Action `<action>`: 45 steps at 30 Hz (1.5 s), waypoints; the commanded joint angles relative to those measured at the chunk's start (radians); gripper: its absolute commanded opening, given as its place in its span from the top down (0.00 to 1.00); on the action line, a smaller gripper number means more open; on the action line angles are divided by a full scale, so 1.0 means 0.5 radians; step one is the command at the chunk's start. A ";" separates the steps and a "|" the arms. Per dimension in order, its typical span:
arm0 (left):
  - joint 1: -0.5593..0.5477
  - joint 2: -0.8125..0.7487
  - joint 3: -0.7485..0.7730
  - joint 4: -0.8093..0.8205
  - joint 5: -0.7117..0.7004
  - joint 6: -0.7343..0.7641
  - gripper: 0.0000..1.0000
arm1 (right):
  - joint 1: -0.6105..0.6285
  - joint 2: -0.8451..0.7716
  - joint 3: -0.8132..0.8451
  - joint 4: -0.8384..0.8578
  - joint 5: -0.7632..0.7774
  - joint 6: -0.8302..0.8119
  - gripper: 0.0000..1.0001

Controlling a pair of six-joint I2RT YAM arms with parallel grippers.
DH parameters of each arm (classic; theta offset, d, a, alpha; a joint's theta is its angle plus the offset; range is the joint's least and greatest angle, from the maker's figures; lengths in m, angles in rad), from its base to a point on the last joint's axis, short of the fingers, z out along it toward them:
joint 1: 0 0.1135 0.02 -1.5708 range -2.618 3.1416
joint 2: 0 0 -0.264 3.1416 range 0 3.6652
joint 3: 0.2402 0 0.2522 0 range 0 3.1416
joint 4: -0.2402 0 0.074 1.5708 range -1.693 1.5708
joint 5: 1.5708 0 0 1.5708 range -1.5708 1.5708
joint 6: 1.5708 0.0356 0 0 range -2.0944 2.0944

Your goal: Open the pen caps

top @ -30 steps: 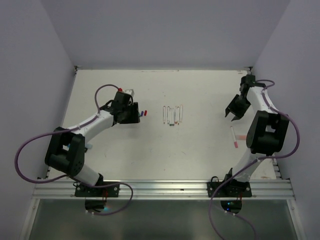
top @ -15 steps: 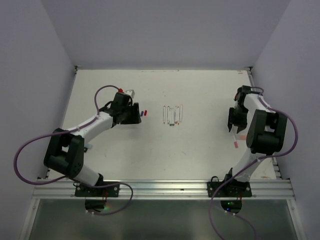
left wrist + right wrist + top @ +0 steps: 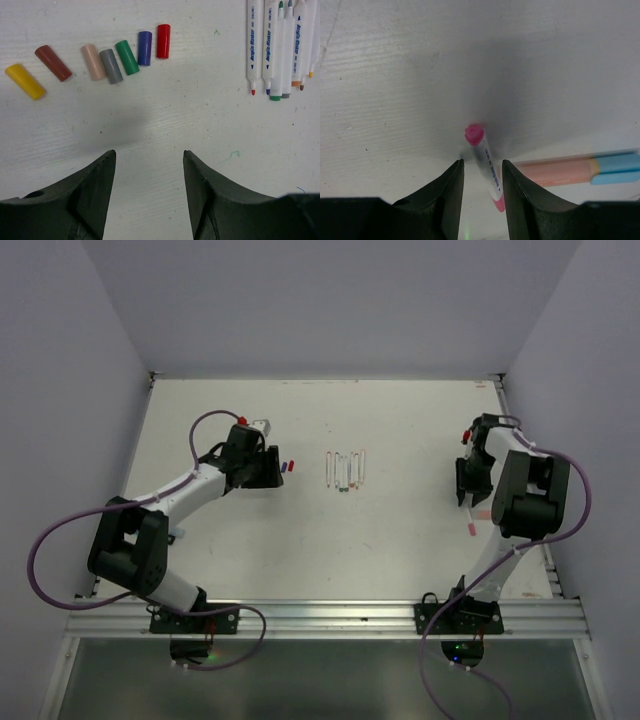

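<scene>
Though alike in shape, seven stubby pen caps (image 3: 111, 66) differ in colour.

On the white table (image 3: 165, 125) lie, left to right, a yellow cap (image 3: 25, 81), brown cap (image 3: 53, 63), pale pink cap (image 3: 93, 62), grey cap (image 3: 111, 66), green cap (image 3: 127, 57), dark blue cap (image 3: 144, 48) and red cap (image 3: 163, 41). The pens (image 3: 280, 45) beside them are white with blue lettering. At right, one white pen (image 3: 487, 160) has pink ends; a marker (image 3: 570, 170) is peach and light blue.

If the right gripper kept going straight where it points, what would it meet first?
Probably the white pen with the pink cap, lying in the gap of the open right gripper, then the white table beneath. Depth is unclear.
</scene>
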State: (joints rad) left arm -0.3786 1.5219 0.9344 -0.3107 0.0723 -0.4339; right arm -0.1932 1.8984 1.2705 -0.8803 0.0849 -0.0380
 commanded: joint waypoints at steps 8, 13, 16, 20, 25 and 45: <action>0.039 -0.046 0.006 0.066 0.024 0.055 0.40 | -0.006 0.087 0.045 0.073 -0.032 -0.047 0.71; 0.042 -0.065 0.009 0.057 0.024 0.061 0.40 | 0.024 0.075 0.018 0.098 -0.062 -0.028 0.94; 0.042 -0.059 0.048 0.008 0.003 0.061 0.40 | 0.089 0.078 0.100 0.049 -0.004 0.027 1.00; 0.045 -0.074 0.122 -0.066 -0.016 0.076 0.40 | 0.226 -0.041 0.388 -0.107 0.011 0.277 1.00; 0.045 -0.151 0.239 -0.054 0.261 0.110 0.41 | 0.343 -0.011 1.026 -0.289 -0.551 0.658 1.00; 0.141 -0.062 0.202 0.793 1.632 -0.421 0.38 | 1.123 -0.124 0.729 1.144 -1.458 1.852 1.00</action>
State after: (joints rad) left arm -0.3141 1.4891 1.0042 0.0502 0.8345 -0.6220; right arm 0.3786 1.8866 1.6367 -0.4034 -0.5873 0.8272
